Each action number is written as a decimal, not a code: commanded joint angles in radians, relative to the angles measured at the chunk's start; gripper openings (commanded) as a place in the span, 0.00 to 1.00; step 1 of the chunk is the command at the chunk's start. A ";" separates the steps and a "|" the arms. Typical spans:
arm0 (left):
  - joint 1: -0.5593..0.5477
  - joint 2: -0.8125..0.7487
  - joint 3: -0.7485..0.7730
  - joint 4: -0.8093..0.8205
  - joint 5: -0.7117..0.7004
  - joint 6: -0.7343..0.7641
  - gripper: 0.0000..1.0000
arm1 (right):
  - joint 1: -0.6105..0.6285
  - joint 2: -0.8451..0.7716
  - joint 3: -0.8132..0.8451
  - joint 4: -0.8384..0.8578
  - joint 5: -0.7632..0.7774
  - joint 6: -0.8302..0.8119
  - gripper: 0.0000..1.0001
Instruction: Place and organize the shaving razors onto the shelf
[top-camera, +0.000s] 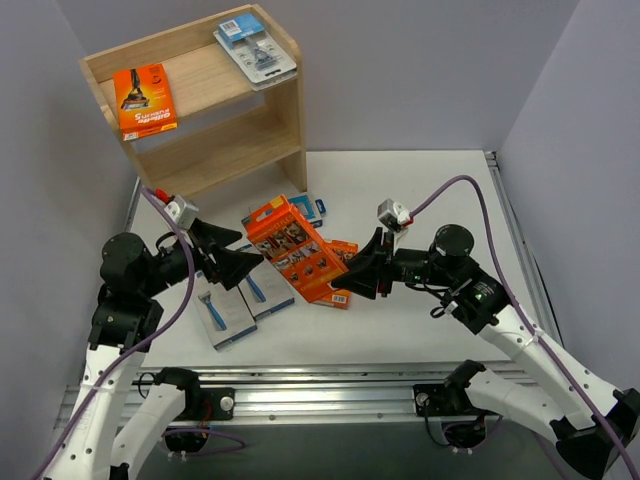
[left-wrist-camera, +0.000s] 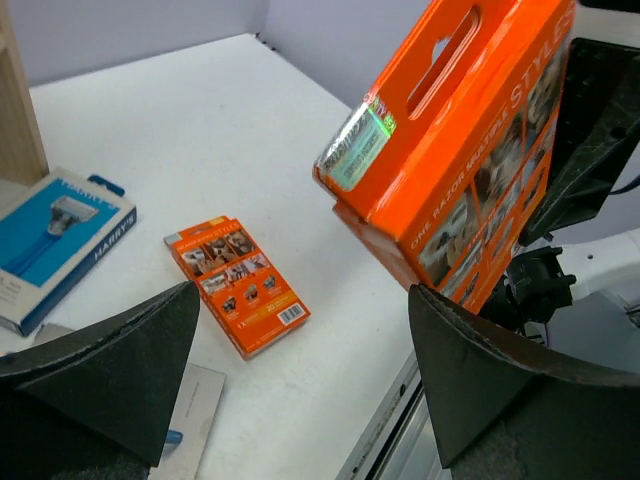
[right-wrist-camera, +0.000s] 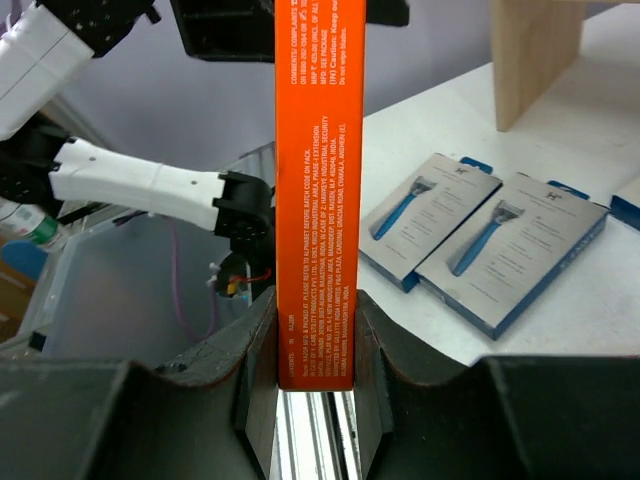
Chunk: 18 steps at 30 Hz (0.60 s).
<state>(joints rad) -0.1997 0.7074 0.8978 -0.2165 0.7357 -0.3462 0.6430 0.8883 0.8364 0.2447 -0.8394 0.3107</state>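
A white table fills the middle of the room. Plain walls of pale grey with a light violet tone close it on three sides: the back wall, the left wall and the right wall. An aluminium rail runs along the near edge of the table. The light is soft and even, and the shadows on the table are weak.

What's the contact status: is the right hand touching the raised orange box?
Touching. The right wrist view shows the right hand closed on the orange box, both fingers pressed flat against its faces with no gap.
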 joint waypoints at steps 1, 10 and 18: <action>0.003 0.007 0.133 0.023 0.088 0.076 0.95 | -0.009 -0.015 0.056 0.088 -0.185 0.010 0.00; -0.079 0.078 0.391 -0.348 0.157 0.343 0.95 | -0.043 -0.044 0.076 -0.211 -0.221 -0.190 0.00; -0.145 0.170 0.513 -0.515 0.174 0.432 0.97 | -0.069 -0.097 -0.002 -0.127 -0.346 -0.151 0.00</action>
<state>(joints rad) -0.3222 0.8265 1.3632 -0.6174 0.8761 0.0181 0.5804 0.8078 0.8398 0.0483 -1.0878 0.1711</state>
